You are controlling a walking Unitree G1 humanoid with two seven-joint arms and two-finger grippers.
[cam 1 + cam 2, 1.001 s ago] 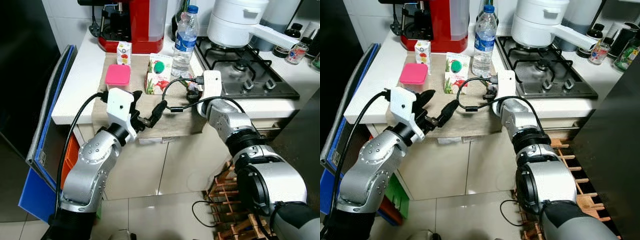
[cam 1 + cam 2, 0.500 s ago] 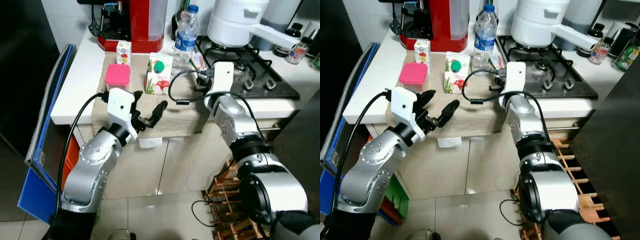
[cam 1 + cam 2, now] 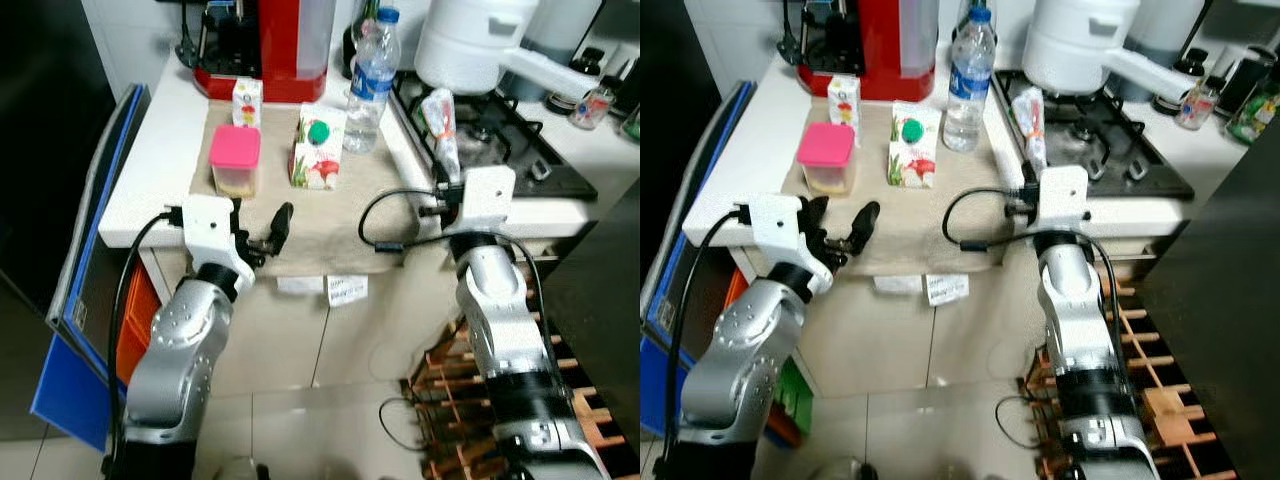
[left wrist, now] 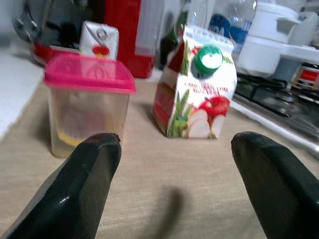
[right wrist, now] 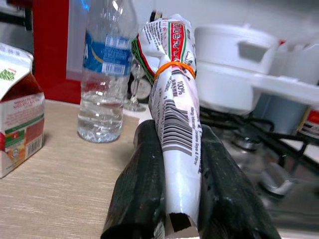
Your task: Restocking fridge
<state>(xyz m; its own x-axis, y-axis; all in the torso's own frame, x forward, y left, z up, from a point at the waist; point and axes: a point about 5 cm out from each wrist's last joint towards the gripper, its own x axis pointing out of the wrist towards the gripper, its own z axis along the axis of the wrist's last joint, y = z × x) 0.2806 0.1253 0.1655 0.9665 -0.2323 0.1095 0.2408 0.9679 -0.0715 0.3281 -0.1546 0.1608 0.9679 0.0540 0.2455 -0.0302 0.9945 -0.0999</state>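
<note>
Two grippers: right gripper (image 5: pixel 179 199) clamps a rolled packet (image 5: pixel 174 99); left gripper (image 4: pixel 169 164) gapes before a pink-lidded tub (image 4: pixel 88 102).

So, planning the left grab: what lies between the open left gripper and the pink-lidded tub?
Only bare beige mat separates the left gripper from the tub, per the left wrist view.

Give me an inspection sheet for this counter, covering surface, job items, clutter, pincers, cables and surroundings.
Surface: white counter with a beige mat.
Job's things: pink-lidded container, juice carton, small carton, water bottle, rolled packet.
Clutter: red coffee machine, white pot on the hob.
Pincers: left pincer open above the mat's front edge; right pincer shut on the rolled packet.
Cables: black cable looping by the right wrist.
Surroundings: blue folder, wooden rack.
</note>
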